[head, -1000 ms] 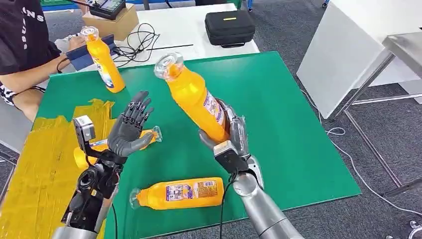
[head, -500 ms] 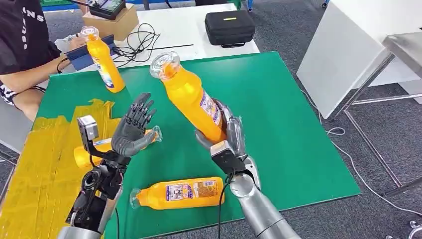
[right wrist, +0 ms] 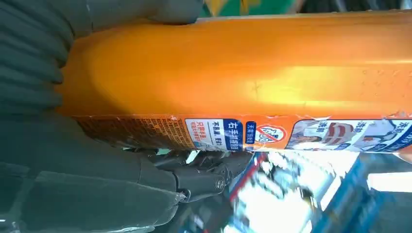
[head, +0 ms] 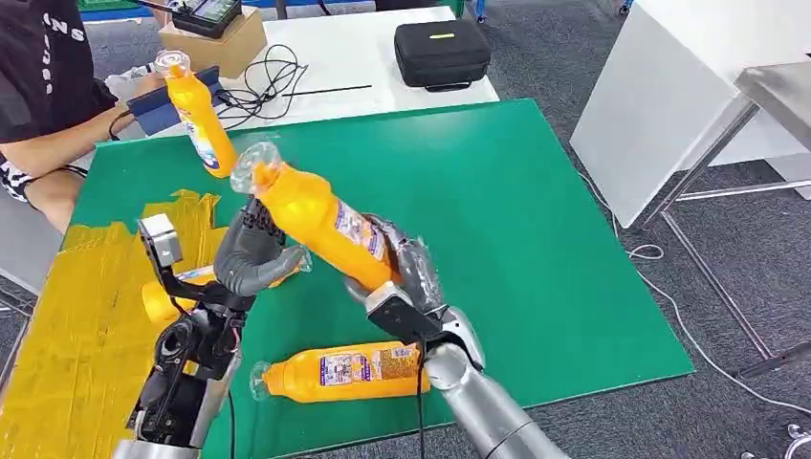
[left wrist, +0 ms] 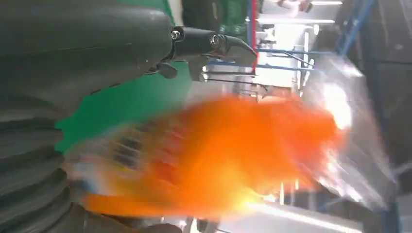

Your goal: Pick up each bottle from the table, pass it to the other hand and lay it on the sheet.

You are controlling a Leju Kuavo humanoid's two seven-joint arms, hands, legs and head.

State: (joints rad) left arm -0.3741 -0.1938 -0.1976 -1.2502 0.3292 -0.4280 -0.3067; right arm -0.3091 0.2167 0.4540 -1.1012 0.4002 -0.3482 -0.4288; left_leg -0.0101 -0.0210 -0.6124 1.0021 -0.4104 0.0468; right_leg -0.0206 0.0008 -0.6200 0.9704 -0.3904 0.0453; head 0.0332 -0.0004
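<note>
While right hand (head: 406, 277) grips bottle (head: 311, 218), tilted.

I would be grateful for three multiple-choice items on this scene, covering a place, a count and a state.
1. Where does the bottle nearest the table's front edge lie?
A. on the green mat
B. on the yellow sheet
C. on the black case

2. How many orange bottles show in the head view?
A. two
B. four
C. six

3. Which hand grips the raised bottle?
A. left hand
B. right hand
C. a person's hand

Answers: 1 A, green mat lies under it; 2 B, one raised, one standing, two lying; 3 B, the right hand wraps its base, while the left hand is at its neck.
</note>
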